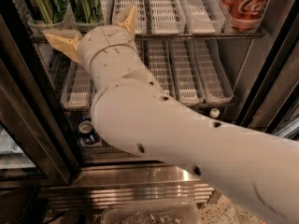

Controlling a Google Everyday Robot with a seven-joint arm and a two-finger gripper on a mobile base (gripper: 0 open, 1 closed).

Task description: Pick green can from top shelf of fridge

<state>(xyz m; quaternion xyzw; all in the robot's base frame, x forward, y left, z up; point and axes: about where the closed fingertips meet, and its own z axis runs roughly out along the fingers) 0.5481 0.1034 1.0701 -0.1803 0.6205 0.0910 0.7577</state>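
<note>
Gleaming green can (85, 3) with dark swirls on top shelf (161, 13), gripper (91, 24) just below, fingers (63, 41) spread wide

There is one fridge (37, 125) with three shelves in it. On the top shelf (196, 33) there are three green cans (85, 3) at the left and two red cans (246, 6) at the right. Lower down there are two small blue cans (87, 130). There is one white arm (187, 139) with one hand (88, 21), up at the front edge of the top shelf, just under the green cans. The hand has two yellow fingers (63, 42), spread wide apart.
</note>
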